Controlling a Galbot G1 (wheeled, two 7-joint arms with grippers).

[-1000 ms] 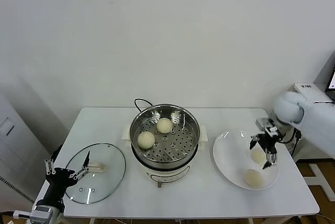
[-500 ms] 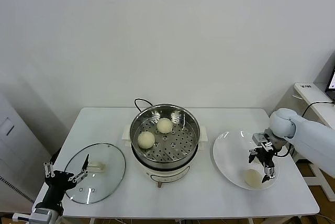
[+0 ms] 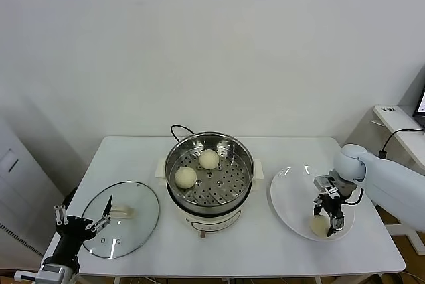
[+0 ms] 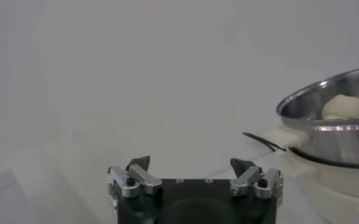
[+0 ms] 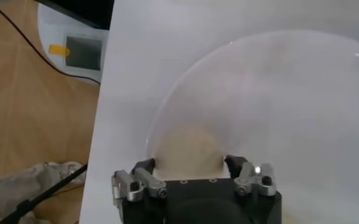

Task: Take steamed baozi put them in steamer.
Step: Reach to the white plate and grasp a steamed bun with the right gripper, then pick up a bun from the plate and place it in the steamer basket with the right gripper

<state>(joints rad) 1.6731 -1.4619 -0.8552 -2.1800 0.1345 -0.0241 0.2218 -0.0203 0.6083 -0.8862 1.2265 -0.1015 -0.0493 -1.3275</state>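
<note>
Right gripper (image 3: 329, 215) jaws straddling baozi (image 3: 320, 225) on plate (image 3: 287, 198), contact unclear; left gripper (image 3: 81, 220) jaws open.

The right gripper (image 3: 328, 220) has dropped onto the plate's (image 3: 287, 194) near baozi (image 3: 320, 225), jaws narrowing around it.

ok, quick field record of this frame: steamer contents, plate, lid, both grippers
steamer: lid off, two baozi on the perforated tray
plate: right of the steamer, one baozi visible on it
right gripper: down on the plate, fingers on either side of that baozi, not lifted
left gripper: open, idle at the table's front left edge
glass lid: flat on the table, left of the steamer
</note>
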